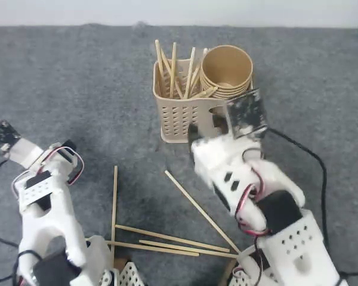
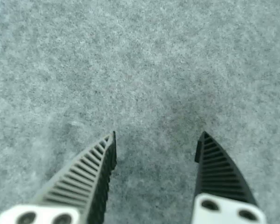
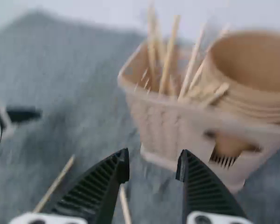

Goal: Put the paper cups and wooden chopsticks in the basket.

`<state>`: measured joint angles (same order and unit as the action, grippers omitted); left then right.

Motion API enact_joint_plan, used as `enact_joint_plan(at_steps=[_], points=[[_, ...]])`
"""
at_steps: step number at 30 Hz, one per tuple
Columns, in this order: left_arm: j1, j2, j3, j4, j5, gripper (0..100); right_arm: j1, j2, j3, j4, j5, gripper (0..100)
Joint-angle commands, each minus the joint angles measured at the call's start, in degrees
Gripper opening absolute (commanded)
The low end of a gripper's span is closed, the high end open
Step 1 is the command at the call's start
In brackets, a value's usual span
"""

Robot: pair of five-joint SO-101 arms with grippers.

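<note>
**Cups and some chopsticks in the basket, more chopsticks loose on the mat**

The beige slotted plastic basket (image 1: 182, 119) stands upright in the upper middle of the high view. A stack of tan paper cups (image 1: 227, 68) sits in its right-hand part, mouth up and rising above the rim. A bundle of pale wooden chopsticks (image 1: 174, 71) leans upright in its left-hand part, and one more stick lies across towards the cups.

Several loose wooden chopsticks (image 1: 200, 208) lie flat on the grey felt-like table mat (image 1: 77, 77) in the lower middle of the frame, well apart from the basket. One points straight up the frame, one runs diagonally from the centre towards the lower right, and the others lie almost level near the bottom edge, crossing one another.

The right gripper (image 3: 151, 165) is just in front of the basket's lower wall, its black ribbed jaws parted with nothing between them. The white right arm (image 1: 244, 179) reaches up from the lower right.

The left gripper (image 2: 156, 140) hangs over bare mat with its jaws spread wide and empty. The white left arm (image 1: 42, 202) stands at the lower left, right beside the loose sticks and away from the basket
</note>
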<state>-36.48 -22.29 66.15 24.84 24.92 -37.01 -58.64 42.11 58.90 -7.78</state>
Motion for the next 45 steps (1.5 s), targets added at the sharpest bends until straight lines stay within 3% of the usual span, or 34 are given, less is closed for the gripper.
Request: enact_joint_plan(at_steps=[1, 6, 15, 33, 35, 38, 40, 45], points=[[0.1, 0.2, -2.3, -1.6, 0.6, 26, -6.7, -0.7, -1.4, 8.0, -0.5, 17.3], [-0.2, 0.1, -2.3, -1.4, 0.6, 26, -12.8, 0.6, 8.1, 6.3, -0.4, 17.3], [-0.2, 0.1, -2.3, -1.3, 0.6, 26, -13.2, 8.8, 30.4, -21.9, -0.4, 17.3], [-0.2, 0.1, -2.3, -1.3, 0.6, 26, -7.7, 42.4, 19.8, -35.1, -0.4, 17.2], [-0.2, 0.1, -2.3, -1.3, 0.6, 26, -7.7, 44.4, 18.2, -34.7, -0.4, 14.0], [-0.2, 0.1, -2.3, -1.4, 0.6, 26, -7.9, 45.2, 17.1, -34.9, -0.7, 0.0], [-0.2, 0.1, -2.3, -1.5, 0.6, 26, -7.9, 45.0, 17.1, -34.5, -0.7, 3.3], [-0.2, 0.1, -2.3, -1.5, 0.6, 26, -7.9, 41.6, 17.3, -33.0, -0.7, 0.8]])
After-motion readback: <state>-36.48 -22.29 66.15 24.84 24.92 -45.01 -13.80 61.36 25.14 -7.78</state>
